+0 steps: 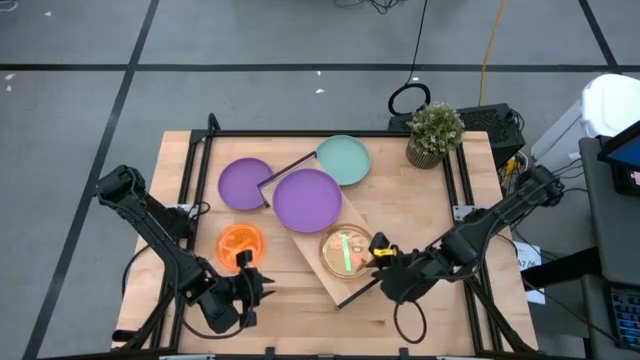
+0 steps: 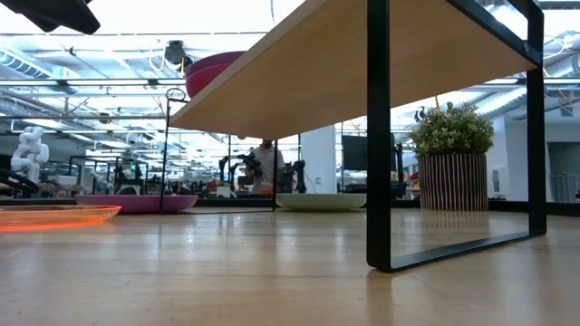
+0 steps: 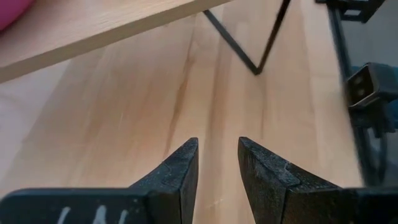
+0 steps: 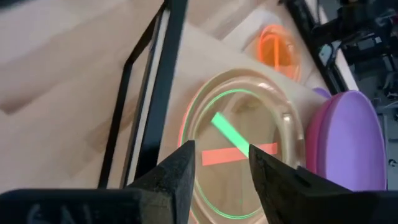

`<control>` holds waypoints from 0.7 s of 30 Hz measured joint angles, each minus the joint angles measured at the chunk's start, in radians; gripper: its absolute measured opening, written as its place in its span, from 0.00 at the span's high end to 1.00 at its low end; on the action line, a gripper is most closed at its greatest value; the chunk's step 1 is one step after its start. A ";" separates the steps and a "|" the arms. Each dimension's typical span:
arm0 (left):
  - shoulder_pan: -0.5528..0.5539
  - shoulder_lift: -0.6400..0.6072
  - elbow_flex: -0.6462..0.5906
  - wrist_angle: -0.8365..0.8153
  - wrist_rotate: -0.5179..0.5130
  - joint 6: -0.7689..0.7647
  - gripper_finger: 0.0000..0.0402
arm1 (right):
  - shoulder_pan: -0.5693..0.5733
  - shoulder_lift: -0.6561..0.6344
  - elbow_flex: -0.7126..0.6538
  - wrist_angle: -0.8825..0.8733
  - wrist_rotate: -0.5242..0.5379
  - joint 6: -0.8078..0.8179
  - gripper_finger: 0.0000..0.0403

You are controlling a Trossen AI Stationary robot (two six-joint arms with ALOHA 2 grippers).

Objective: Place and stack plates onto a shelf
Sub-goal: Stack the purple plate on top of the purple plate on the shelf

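The shelf [image 1: 352,222] stands slantwise on the table. Its board carries a large purple plate [image 1: 307,199] on a magenta one [image 2: 213,68], and a stack of translucent green and red plates [image 1: 345,252]. A smaller purple plate [image 1: 245,183], a teal plate [image 1: 343,160] and an orange plate [image 1: 240,243] lie flat on the tabletop. My right gripper [image 1: 383,255] is open, fingers over the translucent stack's [image 4: 249,143] rim nearest it. My left gripper [image 1: 268,288] is open above bare tabletop near the front edge, right of the orange plate.
A potted plant [image 1: 434,133] stands at the table's far right corner. The shelf's black frame legs [image 2: 379,136] reach down to the tabletop. Bare wood [image 3: 143,118] lies ahead of my left gripper, between it and the shelf board [image 3: 93,25].
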 joint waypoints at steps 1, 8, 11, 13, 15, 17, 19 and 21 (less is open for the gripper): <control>0.000 0.000 0.000 -0.014 -0.008 0.001 0.70 | 0.000 -0.008 0.000 0.007 0.000 0.015 0.67; 0.034 0.000 0.000 -0.234 -0.046 -0.062 0.70 | -0.001 -0.083 0.000 0.013 0.002 0.157 0.68; 0.077 0.000 0.000 -0.348 -0.036 -0.086 0.70 | -0.002 -0.115 0.000 0.006 0.002 0.205 0.68; 0.112 0.000 0.000 -0.410 -0.019 -0.087 0.70 | -0.002 -0.142 0.000 -0.017 0.003 0.230 0.68; 0.155 0.000 0.000 -0.457 0.009 -0.066 0.70 | -0.002 -0.171 -0.009 -0.033 0.004 0.256 0.68; 0.203 0.000 0.000 -0.494 0.043 -0.031 0.70 | -0.002 -0.207 -0.037 -0.034 0.009 0.269 0.68; 0.256 0.000 0.000 -0.513 0.100 0.015 0.70 | -0.002 -0.248 -0.078 -0.019 0.030 0.272 0.68; 0.301 0.000 0.000 -0.529 0.152 0.067 0.70 | -0.001 -0.296 -0.131 0.004 0.058 0.273 0.68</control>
